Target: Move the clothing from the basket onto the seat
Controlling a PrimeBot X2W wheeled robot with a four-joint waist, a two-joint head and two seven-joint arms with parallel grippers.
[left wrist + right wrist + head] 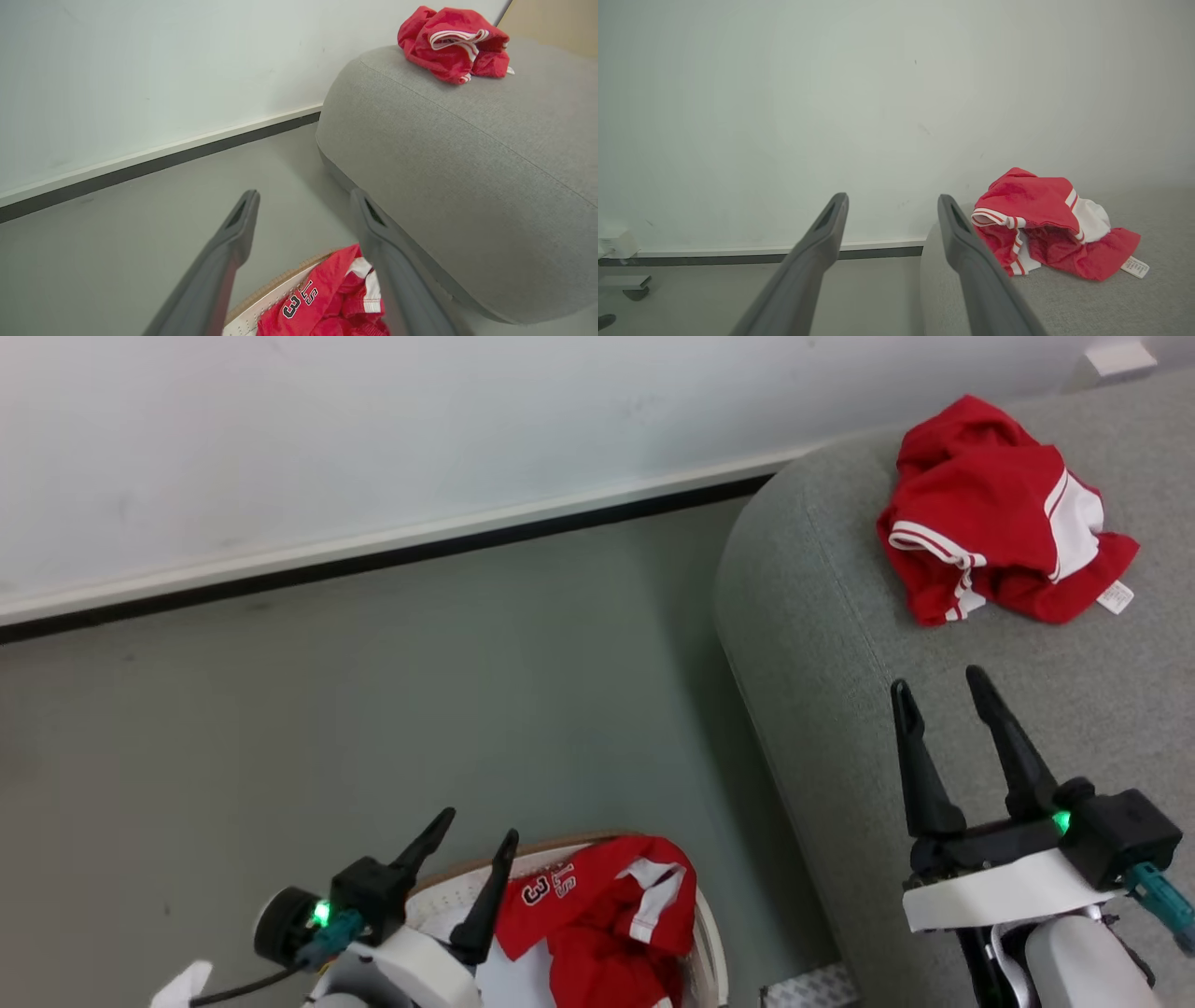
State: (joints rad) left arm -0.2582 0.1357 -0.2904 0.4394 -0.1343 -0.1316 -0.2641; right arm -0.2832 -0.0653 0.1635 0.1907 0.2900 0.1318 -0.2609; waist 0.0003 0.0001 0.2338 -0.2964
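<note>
Head view: the left gripper point(480, 823) hangs released and empty over the basket point(434, 901), which holds red clothing point(597, 905). The right gripper point(936, 679), also released and empty, hangs above the seat point(822, 616) near its rounded edge. One red garment point(990, 513) lies crumpled farther in.
Left wrist view: the basket stands near the seat's edge.
Right wrist view: the garment lies on the seat.

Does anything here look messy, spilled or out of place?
Only mildly: one red garment lies crumpled in a heap on the grey seat, its white label sticking out, and more red clothing sits bunched in the basket. Nothing looks spilled or damaged.
</note>
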